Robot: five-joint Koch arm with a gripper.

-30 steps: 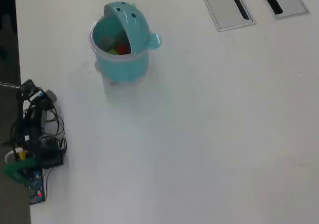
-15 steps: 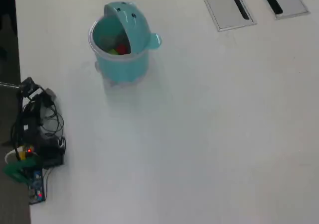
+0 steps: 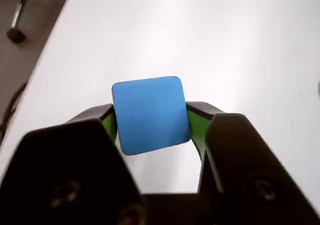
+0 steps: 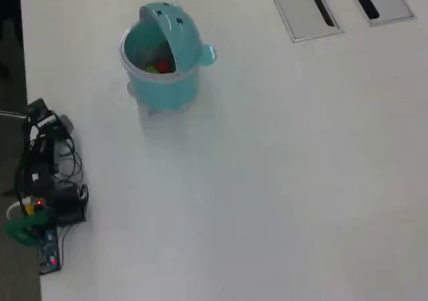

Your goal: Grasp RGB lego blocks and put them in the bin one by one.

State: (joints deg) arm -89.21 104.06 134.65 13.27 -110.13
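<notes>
In the wrist view my gripper is shut on the blue lego block. The block is squeezed between the green-lined fingers and held over the bare white table. In the overhead view the teal bin stands at the upper left with its domed lid flipped open. A red block and a lime green block lie inside it. The gripper shows at the left edge, but the blue block can't be made out clearly in the overhead view.
Two grey rectangular panels are set in the table at the top right. A controller board with cables sits at the table's left edge. In the wrist view the table edge runs along the left.
</notes>
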